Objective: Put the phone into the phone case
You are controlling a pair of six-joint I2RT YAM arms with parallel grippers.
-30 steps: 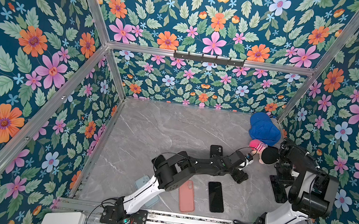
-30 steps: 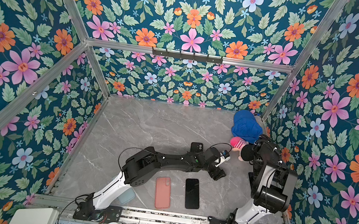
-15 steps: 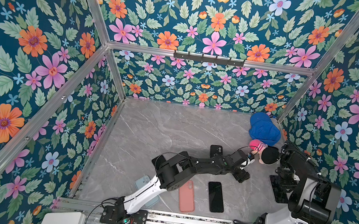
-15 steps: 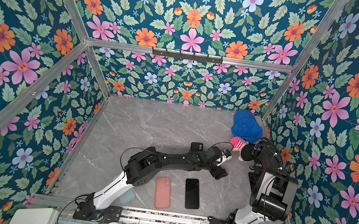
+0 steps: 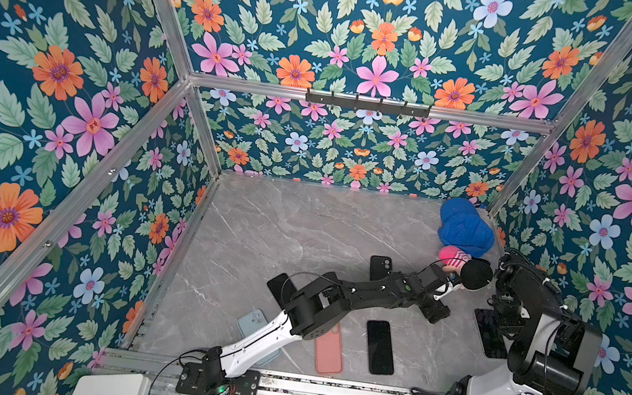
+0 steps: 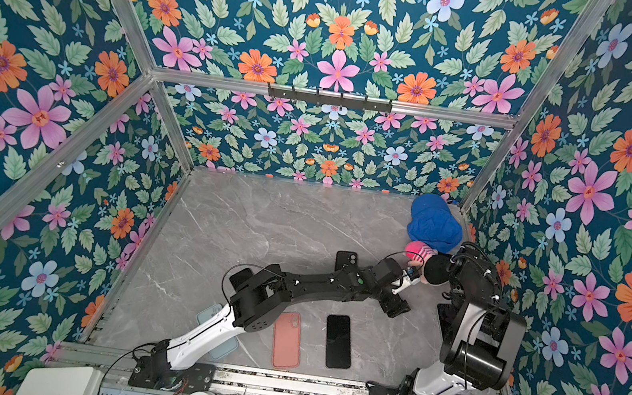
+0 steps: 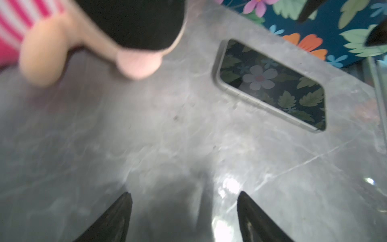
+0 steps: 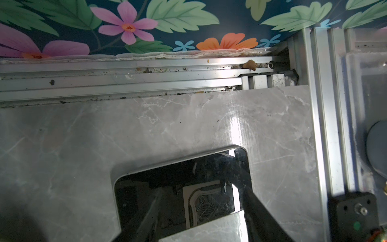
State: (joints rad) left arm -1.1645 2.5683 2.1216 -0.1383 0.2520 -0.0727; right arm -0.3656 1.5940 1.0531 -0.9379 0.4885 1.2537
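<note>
A: Entry, near rail first. What lies there?
B: Pink case (image 5: 329, 351) flat on the table (image 5: 279, 235) at 6 o'clock. Second phone (image 5: 380, 347) just beside it at 5 o'clock, screen up, not touching it. Pale blue case (image 5: 253, 320) at 7 o'clock, partly under the left arm.
A: The phone for the task?
B: Phone (image 8: 178, 174) lies flat at 4 o'clock, close to the right wall, screen up, in no case and well apart from the pink one.
A: Right gripper?
B: Right gripper (image 8: 202, 189) sits directly over that phone's end. Fingers spread, tips above the glass; not touching it.
A: Left gripper?
B: Left gripper (image 7: 184, 193) reaches across to 3 o'clock. Fingers spread wide over bare table, gripping nothing. The phone lies ahead of it, the doll to one side.
A: Farther back?
B: Black case (image 5: 380, 267) beyond the left forearm, toward 1 o'clock from centre, camera cut-out showing. Doll (image 5: 475, 273) at 2 o'clock, its black-haired head between the two wrists. Blue cloth (image 5: 465, 228) behind it in the far right corner, touching the doll
</note>
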